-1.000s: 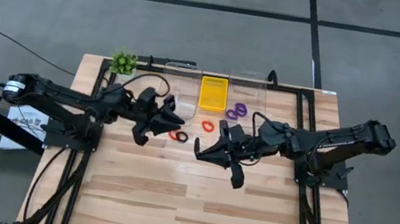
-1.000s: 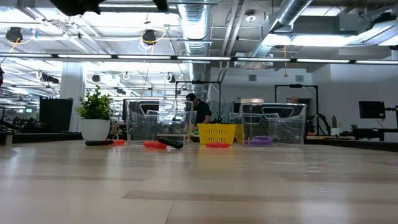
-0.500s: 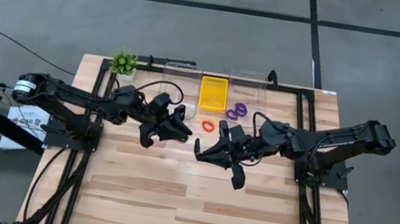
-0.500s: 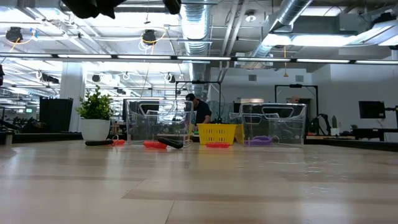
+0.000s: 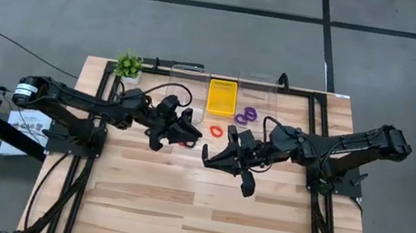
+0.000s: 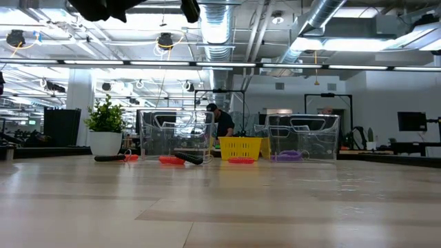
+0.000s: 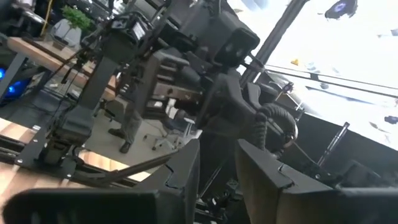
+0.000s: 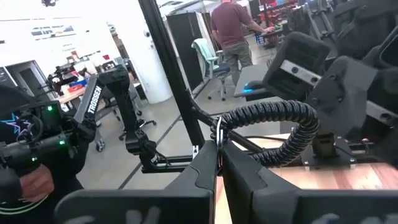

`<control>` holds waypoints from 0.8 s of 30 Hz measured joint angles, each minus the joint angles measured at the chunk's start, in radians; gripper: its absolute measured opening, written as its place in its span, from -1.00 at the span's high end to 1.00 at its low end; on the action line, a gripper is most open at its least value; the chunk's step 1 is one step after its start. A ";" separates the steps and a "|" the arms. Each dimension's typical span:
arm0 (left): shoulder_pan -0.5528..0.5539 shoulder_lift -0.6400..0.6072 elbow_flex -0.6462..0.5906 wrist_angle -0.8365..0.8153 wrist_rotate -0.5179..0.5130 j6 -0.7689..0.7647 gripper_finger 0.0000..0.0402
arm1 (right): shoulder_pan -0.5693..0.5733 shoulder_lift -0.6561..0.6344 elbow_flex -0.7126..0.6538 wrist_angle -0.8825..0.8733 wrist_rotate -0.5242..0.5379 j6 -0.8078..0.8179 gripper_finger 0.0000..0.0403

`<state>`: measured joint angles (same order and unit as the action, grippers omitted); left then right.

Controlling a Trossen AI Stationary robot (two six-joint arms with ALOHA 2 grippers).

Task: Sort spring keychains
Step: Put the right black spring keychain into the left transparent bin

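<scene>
Left end effector (image 5: 189,133) has swung right (over red-orange spring keychains).

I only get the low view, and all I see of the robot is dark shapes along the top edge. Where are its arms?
Observer: From above, both arms reach toward the table's middle, with the left tool close to the right tool but apart from it.
Operator: What is the orange streak by the yellow basket?
Observer: It is a ring-shaped red-orange spring keychain, lying on the wood just in front of the yellow tray.
Operator: And the purple smear?
Observer: Those are two purple spring keychains, lying side by side to the right of that tray's front corner.
</scene>
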<state>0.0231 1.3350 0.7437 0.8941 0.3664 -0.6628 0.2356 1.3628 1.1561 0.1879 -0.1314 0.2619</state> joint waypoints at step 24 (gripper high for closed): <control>-0.003 0.000 0.000 0.004 0.000 0.056 0.13 | -0.072 0.000 0.000 -0.039 -0.006 -0.008 0.97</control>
<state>0.0196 1.3346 0.7437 0.8982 0.3668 -0.6064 0.1640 1.3628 1.1557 0.1485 -0.1378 0.2541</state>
